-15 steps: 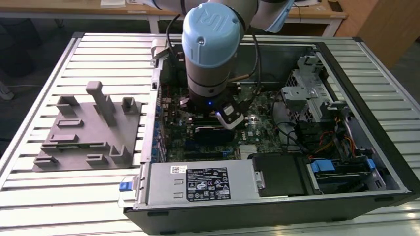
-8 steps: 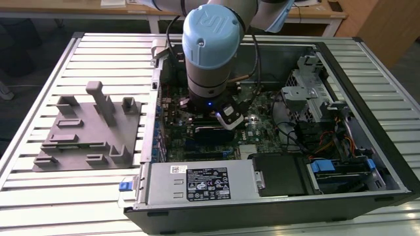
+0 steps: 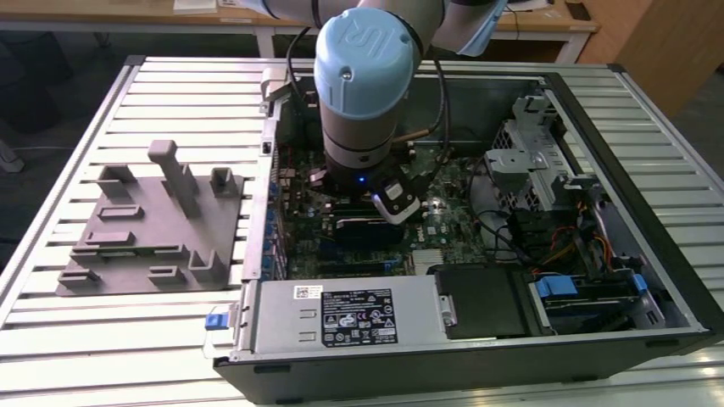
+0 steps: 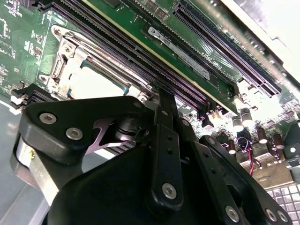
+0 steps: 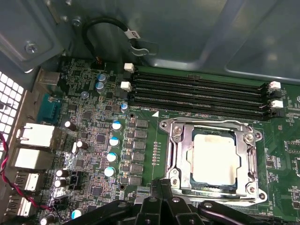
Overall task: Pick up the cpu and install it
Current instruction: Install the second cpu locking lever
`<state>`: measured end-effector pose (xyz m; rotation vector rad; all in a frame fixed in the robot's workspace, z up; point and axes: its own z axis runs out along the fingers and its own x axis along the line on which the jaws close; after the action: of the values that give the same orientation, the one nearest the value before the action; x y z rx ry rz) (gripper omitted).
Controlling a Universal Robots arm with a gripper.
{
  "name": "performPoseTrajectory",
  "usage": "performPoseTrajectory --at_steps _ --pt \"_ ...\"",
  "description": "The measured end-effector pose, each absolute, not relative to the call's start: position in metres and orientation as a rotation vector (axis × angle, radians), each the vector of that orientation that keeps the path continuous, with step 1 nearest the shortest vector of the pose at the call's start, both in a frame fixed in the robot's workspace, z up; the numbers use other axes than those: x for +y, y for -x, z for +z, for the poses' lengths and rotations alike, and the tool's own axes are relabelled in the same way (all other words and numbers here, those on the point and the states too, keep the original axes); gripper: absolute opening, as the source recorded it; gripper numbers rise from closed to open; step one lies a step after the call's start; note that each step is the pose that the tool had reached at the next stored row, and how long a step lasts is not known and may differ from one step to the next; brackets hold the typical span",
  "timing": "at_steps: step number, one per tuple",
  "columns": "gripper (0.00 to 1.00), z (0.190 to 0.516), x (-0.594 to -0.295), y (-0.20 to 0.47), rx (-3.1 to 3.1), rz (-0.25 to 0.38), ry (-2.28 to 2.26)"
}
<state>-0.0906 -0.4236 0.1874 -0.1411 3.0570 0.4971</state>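
In the exterior view I have the arm (image 3: 374,85) reaching down into the open computer case (image 3: 633,254) at frame centre, with the grey fixture (image 3: 153,225) at the left.

In the second wrist view the gripper (image 4: 140,136) fills the lower frame; I cannot tell whether it grips anything. The chip (image 4: 96,84) sits pale in the socket (image 4: 65,61), upper left.

In the first wrist view the chip lies flat inside the socket frame, lower right. To finish well, I'd check all edges sit level before pulling away.

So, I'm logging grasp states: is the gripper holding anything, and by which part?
Nothing appears held: the cpu lies in the socket, with the gripper just beside it.
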Motion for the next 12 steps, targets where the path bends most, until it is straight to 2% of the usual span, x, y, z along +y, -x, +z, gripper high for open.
performPoseTrajectory --at_steps 12 --pt "0.11 0.1875 -0.4236 0.0906 3.057 0.496 0.141"
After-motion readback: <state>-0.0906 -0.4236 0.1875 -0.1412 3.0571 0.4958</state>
